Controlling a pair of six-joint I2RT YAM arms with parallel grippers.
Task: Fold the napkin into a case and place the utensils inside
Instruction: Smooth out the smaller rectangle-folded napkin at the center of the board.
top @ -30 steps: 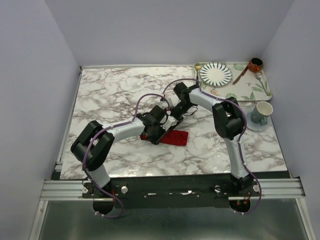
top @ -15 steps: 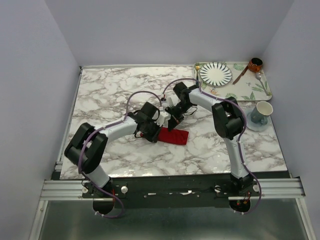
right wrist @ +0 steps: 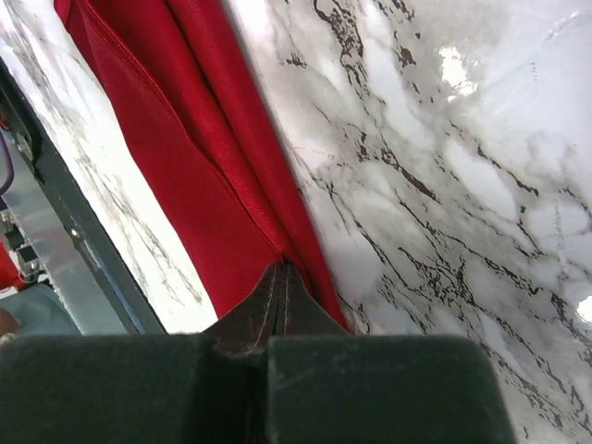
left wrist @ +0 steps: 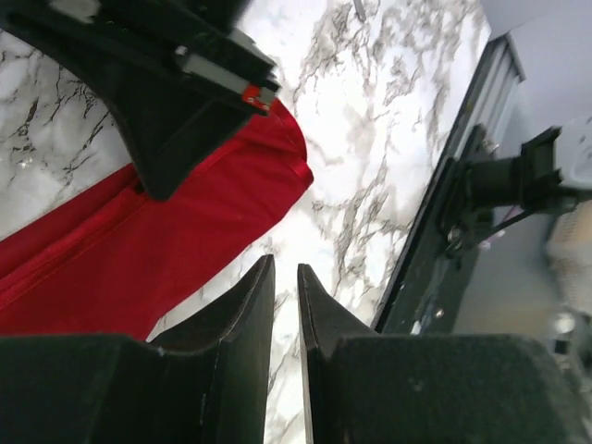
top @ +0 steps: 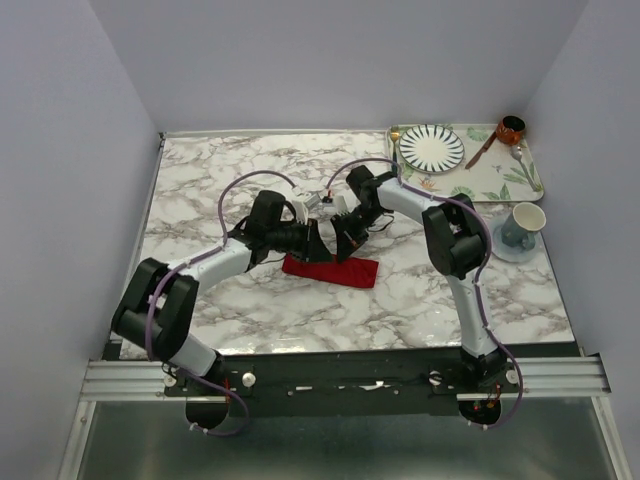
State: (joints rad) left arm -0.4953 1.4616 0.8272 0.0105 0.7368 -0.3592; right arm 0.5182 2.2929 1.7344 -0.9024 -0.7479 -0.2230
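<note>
The red napkin [top: 335, 270] lies flat on the marble table [top: 220, 190] as a long narrow folded strip. My right gripper [top: 343, 246] stands over its far edge; in the right wrist view the right gripper [right wrist: 285, 266] is shut, its tips pinching a fold of the napkin [right wrist: 203, 157]. My left gripper [top: 317, 240] hovers just left of it. In the left wrist view the left gripper [left wrist: 285, 265] stands slightly open with only marble in the gap, and the napkin [left wrist: 185, 231] lies beside it. A silver utensil [top: 518, 155] rests on the tray [top: 500, 185] at the far right.
The tray also holds a striped plate [top: 432, 148], a brown wooden utensil [top: 482, 150], a small brown cup [top: 511, 128] and a gold spoon [top: 395, 133]. A mug [top: 520, 225] on a saucer stands just in front of the tray.
The left gripper has let go of the napkin, opened a little and risen higher above the table. The napkin still lies in a strip about as long as before. The right gripper has shut.
</note>
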